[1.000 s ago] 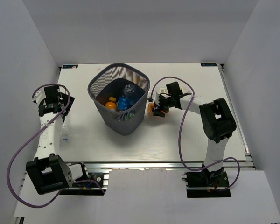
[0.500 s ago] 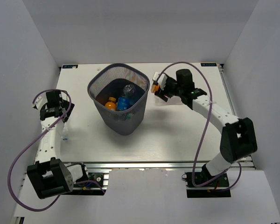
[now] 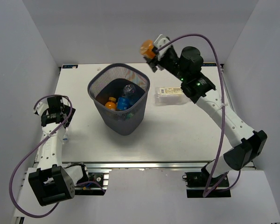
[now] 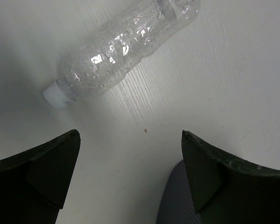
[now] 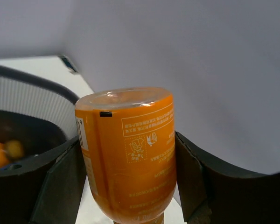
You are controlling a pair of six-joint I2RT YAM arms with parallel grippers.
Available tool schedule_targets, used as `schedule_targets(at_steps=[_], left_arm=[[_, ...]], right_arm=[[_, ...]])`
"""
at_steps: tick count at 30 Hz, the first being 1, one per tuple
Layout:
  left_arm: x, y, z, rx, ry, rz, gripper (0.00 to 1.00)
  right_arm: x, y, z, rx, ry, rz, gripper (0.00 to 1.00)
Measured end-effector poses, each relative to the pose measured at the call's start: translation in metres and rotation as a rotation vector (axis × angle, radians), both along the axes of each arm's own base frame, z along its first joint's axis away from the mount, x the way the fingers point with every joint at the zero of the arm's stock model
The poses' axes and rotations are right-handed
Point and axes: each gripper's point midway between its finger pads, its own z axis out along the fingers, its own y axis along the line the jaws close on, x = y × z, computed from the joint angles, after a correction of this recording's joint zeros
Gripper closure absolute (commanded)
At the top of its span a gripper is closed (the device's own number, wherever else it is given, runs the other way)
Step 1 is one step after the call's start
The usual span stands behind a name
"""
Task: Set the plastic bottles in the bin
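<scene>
White table, plain grey-white walls on three sides, even light.

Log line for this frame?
right tool: shut on orange bottle, aloft near bin | left tool: open above clear bottle on table | white-labelled bottle: on table right of bin | bin: bottles inside

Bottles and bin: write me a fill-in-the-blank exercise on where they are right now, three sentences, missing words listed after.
1. The held bottle in the right gripper is ____ in colour.
2. The left gripper has its jaws ____, with the clear bottle lying on the table beyond them.
3. In the top view, the white-labelled bottle lies on the table to the ____ of the bin.
Missing words: orange; open; right.
</scene>
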Motion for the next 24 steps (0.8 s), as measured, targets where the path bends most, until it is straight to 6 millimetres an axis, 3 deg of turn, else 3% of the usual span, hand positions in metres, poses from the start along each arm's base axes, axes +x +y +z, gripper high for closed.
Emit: schedule_targets(at_steps=[3,5,7,9,11,14,17,24], left_arm=[[0.000,0.000,0.001,0.001,-0.003,0.003,0.02],[0.000,0.000,0.000,0.000,-0.002,0.000,0.02],[0.001,-0.001,-0.001,-0.004,0.002,-0.008,0.02],[0.003,-0.002,-0.003,-0.008,0.011,-0.016,0.02],[0.003,-0.002,-0.005,-0.010,0.022,-0.020,0.02],[0.004,-0.002,-0.007,-0.011,0.035,-0.031,0.02],[0.010,0.000,-0.003,-0.006,0.037,-0.040,0.02],[0.025,0.002,0.003,0.002,0.035,-0.069,0.02]], right_arm=[[-0.037,0.050,0.012,0.001,-0.004,0.150,0.44],[-0.057,0.085,0.002,-0.017,0.023,0.242,0.39],[-0.068,0.113,-0.023,-0.051,0.084,0.299,0.31],[-0.070,0.133,-0.053,-0.081,0.157,0.315,0.11],[-0.067,0.146,-0.085,-0.117,0.228,0.314,0.11],[-0.063,0.155,-0.123,-0.154,0.330,0.289,0.11],[-0.058,0.152,-0.134,-0.162,0.382,0.240,0.11],[-0.054,0.118,-0.084,-0.060,0.338,0.127,0.11]])
